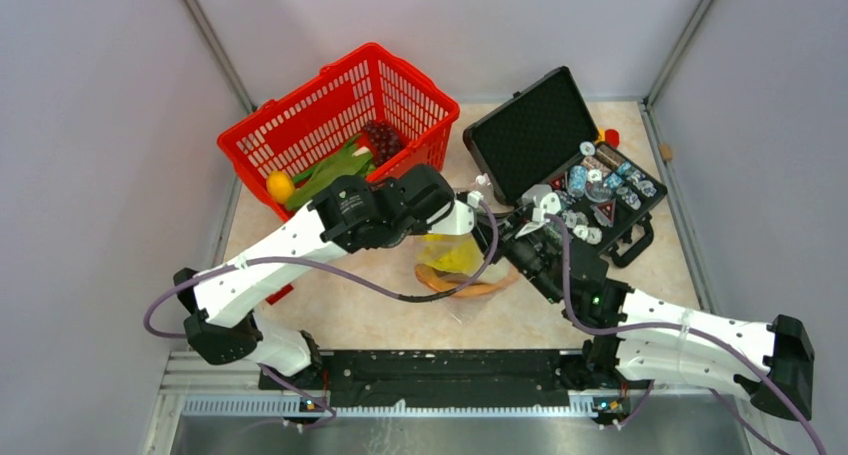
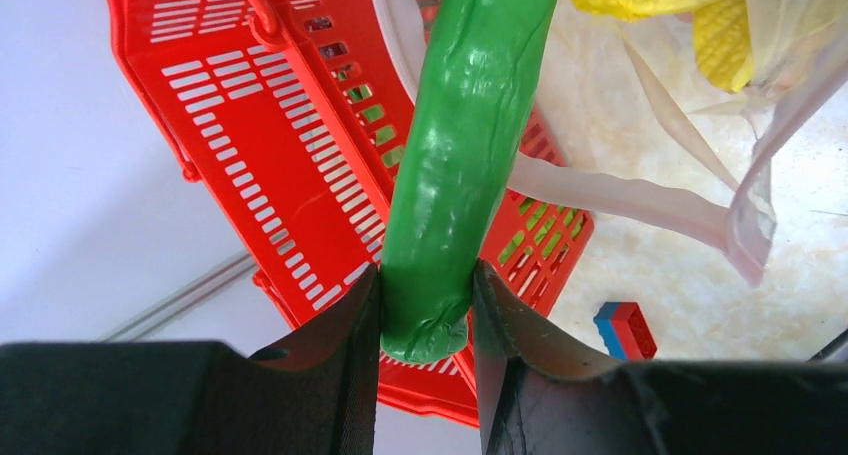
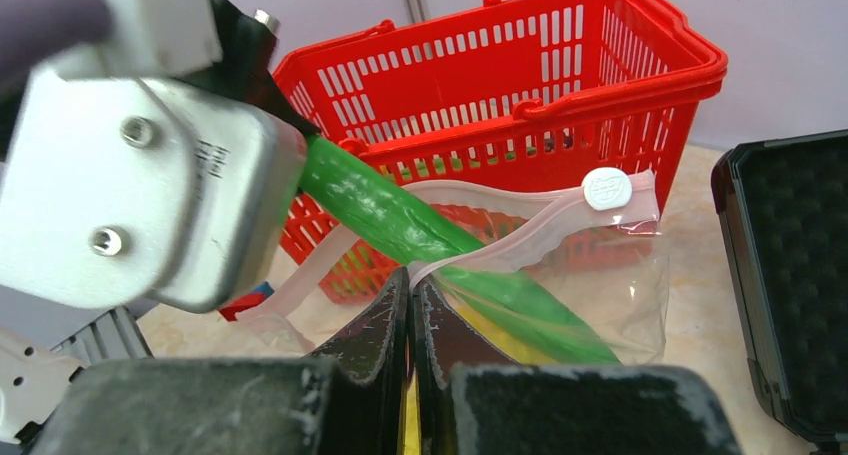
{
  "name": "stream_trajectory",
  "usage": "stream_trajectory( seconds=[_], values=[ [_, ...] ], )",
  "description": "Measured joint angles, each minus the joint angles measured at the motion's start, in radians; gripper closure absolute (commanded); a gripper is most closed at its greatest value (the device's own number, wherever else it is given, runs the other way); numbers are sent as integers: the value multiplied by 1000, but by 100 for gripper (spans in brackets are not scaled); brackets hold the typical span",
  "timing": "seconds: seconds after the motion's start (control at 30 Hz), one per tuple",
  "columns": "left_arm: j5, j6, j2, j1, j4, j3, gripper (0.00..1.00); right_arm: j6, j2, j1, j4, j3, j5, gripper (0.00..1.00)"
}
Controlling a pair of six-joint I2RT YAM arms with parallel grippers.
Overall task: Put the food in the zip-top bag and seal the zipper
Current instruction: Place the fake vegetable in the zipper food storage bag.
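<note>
1. The left gripper (image 2: pixel 425 295) had its 2 fingers squeezed around one end of a long green pod (image 2: pixel 465 145).
2. The pod looked light, stiff and smooth, so it might slip. Its end seemed a good place to hold.
3. Its long side slanted down, with the far tip inside the bag (image 3: pixel 610 295), past the pink zipper (image 3: pixel 470 186).
4. The right gripper (image 3: pixel 410 305) was shut tight, pinching the bag's near edge.
5. The bag looked thin and soft. It sat near the red basket (image 3: pixel 600 75).

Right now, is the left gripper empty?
No, the left gripper is clamped on one end of a long green pod, shown plainly in the left wrist view.
</note>
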Motion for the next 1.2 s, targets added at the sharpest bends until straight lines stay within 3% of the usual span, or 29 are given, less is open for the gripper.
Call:
stream_trajectory(
  seconds=[0.13,0.33,0.4,0.63,0.87,1.03,1.2],
  values=[
    [18,42,-16,-10,29,0,72,5,0,0,10,-5,1,100],
    [66,93,-16,-37,56,0,56,8,0,0,17,-5,1,100],
    [71,100,-13,-39,56,0,39,8,0,0,18,-5,1,100],
    [21,121,-23,-43,150,-46,3,13,0,0,20,-9,1,100],
    [58,78,-154,-43,369,-159,1,17,-11,0,28,-25,6,100],
    [126,-16,-346,-17,528,-208,3,24,-12,0,28,-25,9,100],
    [241,-191,-479,134,584,-214,1,34,-12,0,28,-25,8,100]
  ],
)
